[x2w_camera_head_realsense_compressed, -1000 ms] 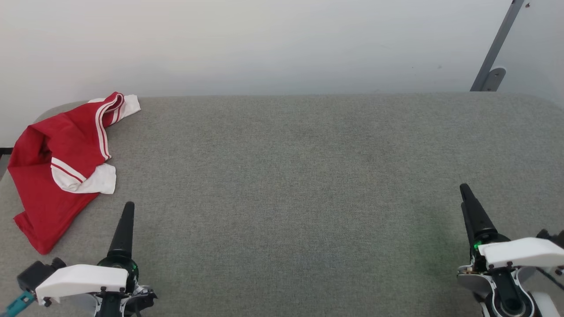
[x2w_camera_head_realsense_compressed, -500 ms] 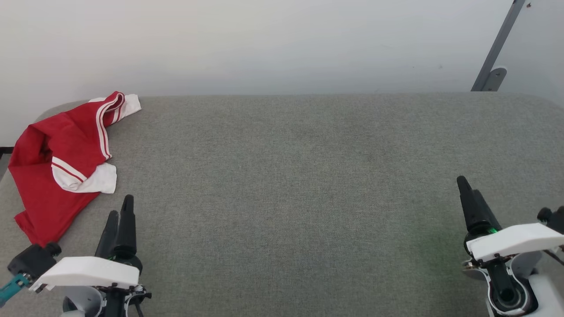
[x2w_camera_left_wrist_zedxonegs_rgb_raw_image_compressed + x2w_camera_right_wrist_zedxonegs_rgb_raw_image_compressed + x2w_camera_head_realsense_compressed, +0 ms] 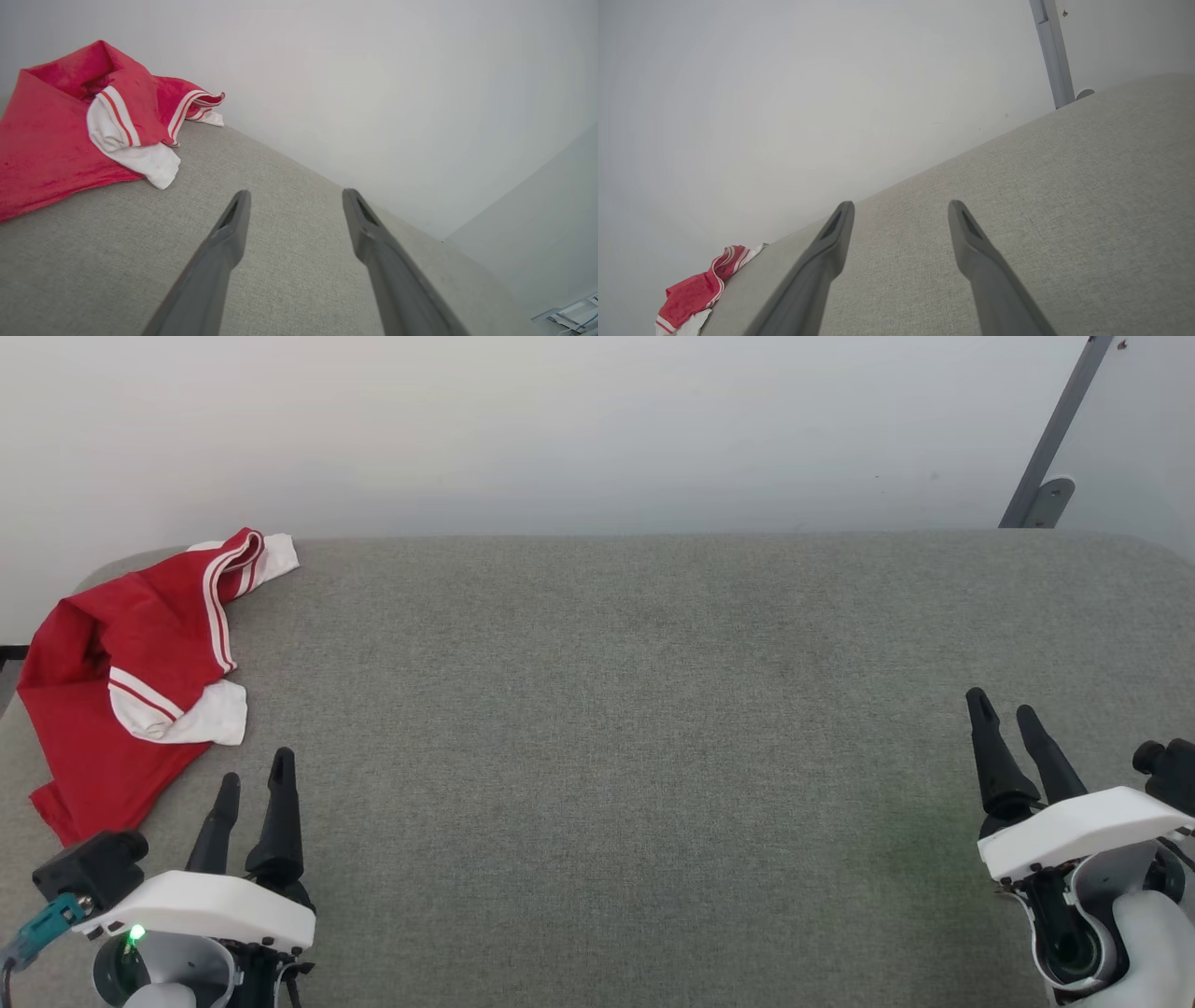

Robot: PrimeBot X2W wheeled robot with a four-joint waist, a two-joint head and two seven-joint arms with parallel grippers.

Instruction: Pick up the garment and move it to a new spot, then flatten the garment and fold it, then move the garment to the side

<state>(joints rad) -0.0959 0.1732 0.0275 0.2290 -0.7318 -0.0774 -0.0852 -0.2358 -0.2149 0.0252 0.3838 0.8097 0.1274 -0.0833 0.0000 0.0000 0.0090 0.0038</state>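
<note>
Red fabric of the garment (image 3: 112,681) is lying crumpled at the far left corner of the grey cloth-covered table (image 3: 616,709), with a white sleeve end (image 3: 201,719) folded on top, on the side facing us. Its outer part appears to be hanging over the table's left edge (we cannot tell how much).

Our left hand (image 3: 254,767) is hovering near the garment without touching it, fingers spread wide and holding nothing. Our right hand (image 3: 1001,702) is hovering well apart at the table's right side, equally wide and empty. We are judging that the pick-up is not yet begun.

Several things could be going wrong from here:
- If we are pinching only the loose sleeve end, the rest may be trailing and bunching.
- If we are nudging the heap outward, its overhanging weight may be pulling it off the edge.
- If we are pressing too low, the fingers may be snagging the table's cloth.
</note>
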